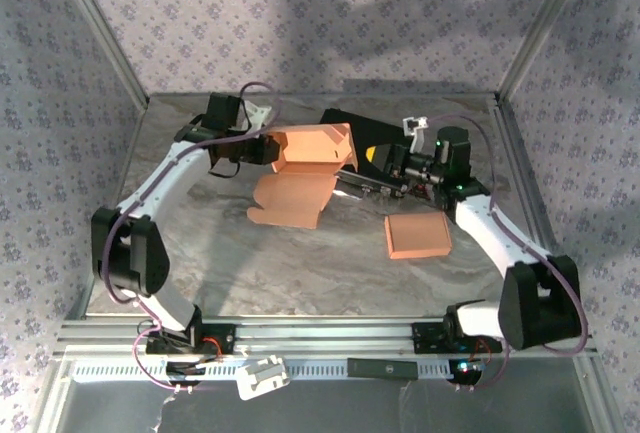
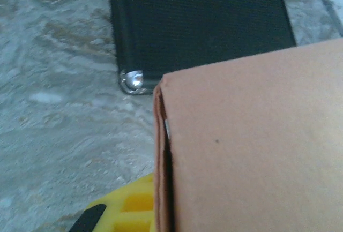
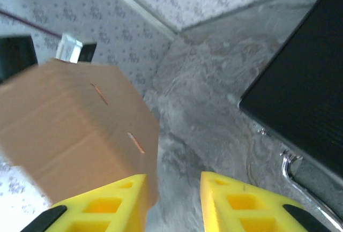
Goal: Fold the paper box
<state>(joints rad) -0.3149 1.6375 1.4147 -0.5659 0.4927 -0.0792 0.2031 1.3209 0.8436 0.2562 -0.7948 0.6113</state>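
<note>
The paper box (image 1: 312, 149) is an orange-brown cardboard blank, partly raised, with a flat panel (image 1: 288, 201) trailing onto the table. My left gripper (image 1: 272, 149) is shut on the box's left side. In the left wrist view, one yellow finger (image 2: 126, 209) presses against the folded cardboard edge (image 2: 162, 157), and the other finger is hidden behind the panel. My right gripper (image 1: 368, 156) stands open just right of the box. In the right wrist view, its fingertips (image 3: 172, 178) have only table between them, and the box wall (image 3: 75, 130) lies beside the left finger.
A black case (image 1: 375, 133) lies at the back behind the box, its metal corner (image 2: 132, 80) close to the cardboard. A second, folded orange box (image 1: 418, 236) lies on the marble table (image 1: 300, 273) by the right arm. Patterned walls enclose the table.
</note>
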